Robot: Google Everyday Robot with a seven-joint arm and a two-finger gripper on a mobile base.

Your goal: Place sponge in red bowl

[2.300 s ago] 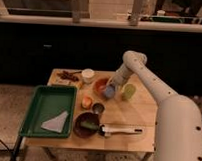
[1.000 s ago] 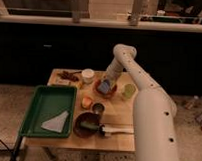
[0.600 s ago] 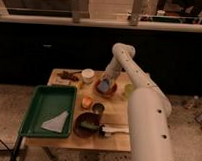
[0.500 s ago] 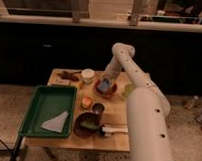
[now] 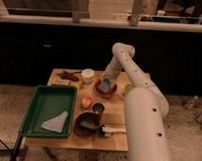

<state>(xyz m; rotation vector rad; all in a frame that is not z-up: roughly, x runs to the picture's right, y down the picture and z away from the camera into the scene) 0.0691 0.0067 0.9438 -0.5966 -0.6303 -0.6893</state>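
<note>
The red bowl point(image 5: 105, 91) sits at the middle back of the wooden table. The blue sponge point(image 5: 106, 85) shows inside the bowl's rim, directly under my gripper point(image 5: 105, 82). My white arm rises from the lower right, bends at an elbow above the table's back edge, and comes down onto the bowl. Whether the sponge rests on the bowl's floor or hangs just above it is unclear.
A green tray point(image 5: 44, 100) with a pale triangular cloth point(image 5: 55, 123) fills the table's left side. Also on the table are a white cup point(image 5: 87, 75), a small red-orange fruit point(image 5: 86, 102), a dark cup point(image 5: 98, 108), a maroon bowl point(image 5: 86, 125), a white-handled brush point(image 5: 114, 129) and a green item point(image 5: 127, 88).
The arm swung left and brought the sponge from right of the red bowl to over and into it. In the last half second it has hardly moved.
</note>
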